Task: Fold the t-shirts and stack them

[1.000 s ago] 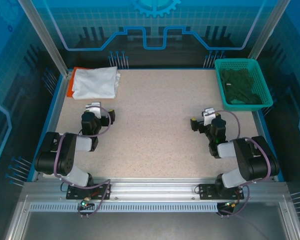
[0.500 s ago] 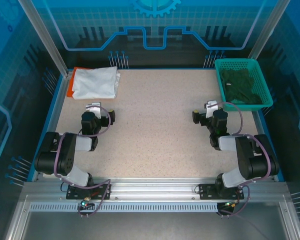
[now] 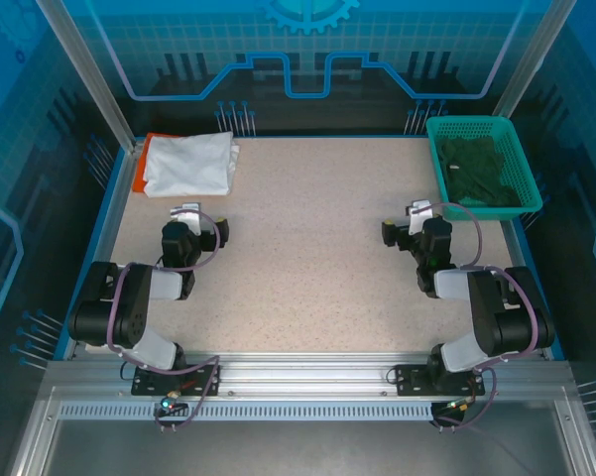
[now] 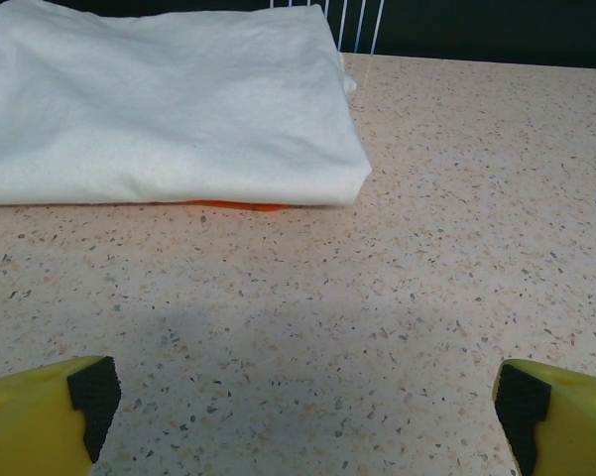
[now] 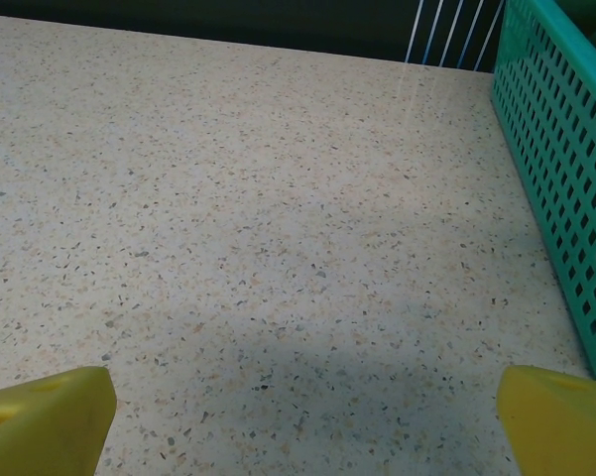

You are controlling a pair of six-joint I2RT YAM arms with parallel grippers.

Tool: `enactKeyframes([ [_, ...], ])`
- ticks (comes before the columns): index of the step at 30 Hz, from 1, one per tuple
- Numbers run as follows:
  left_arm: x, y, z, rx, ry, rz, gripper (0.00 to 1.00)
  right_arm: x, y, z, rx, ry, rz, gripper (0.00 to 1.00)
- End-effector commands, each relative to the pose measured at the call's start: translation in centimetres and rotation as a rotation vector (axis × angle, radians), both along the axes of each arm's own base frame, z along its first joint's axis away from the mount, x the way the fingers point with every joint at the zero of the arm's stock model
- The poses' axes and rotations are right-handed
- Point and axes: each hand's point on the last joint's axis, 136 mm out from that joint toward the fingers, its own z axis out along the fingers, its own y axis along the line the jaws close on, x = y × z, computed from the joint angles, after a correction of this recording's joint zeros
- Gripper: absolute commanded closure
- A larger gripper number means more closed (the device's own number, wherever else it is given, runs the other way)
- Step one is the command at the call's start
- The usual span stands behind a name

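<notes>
Two t-shirts, folded and stacked in the far left corner of the table (image 3: pixel 317 258): white t-shirt (image 3: pixel 186 164) on top, orange t-shirt (image 3: pixel 141 169) beneath, peeking out along the left edge. Also visible in the left wrist view as a thin sliver under the white fold's near edge.

Soft, light, limp cloth; no stiffness to lean on, prone to slumping and to sliding layer over layer. Best taken, if at all, by pinching the thick folded near edge through all plies, not a single loose ply. Looks finished as a stack, though hard to judge the squareness of the orange layer from here.

Spread wide and empty, left gripper (image 4: pixel 302 402) low over bare tabletop just short of the stack, not touching it. Likewise wide apart and holding nothing, right gripper (image 5: pixel 302 407) near the green basket (image 3: pixel 466 121) with dark cloth (image 3: pixel 481 174) inside.

Against a second ago: right arm further out toward the basket, with no change over the last half second; left arm and stack as before
</notes>
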Motion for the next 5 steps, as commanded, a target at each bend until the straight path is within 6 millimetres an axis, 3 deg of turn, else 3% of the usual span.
enactKeyframes([
  [1,0.19,-0.24,0.44,-0.01,-0.014,-0.016,0.01,0.29,-0.03,0.04,0.017,0.006,0.021,0.0],
  [5,0.21,-0.26,0.51,-0.01,-0.016,-0.016,0.01,0.31,-0.07,0.12,0.019,0.004,0.021,0.0],
])
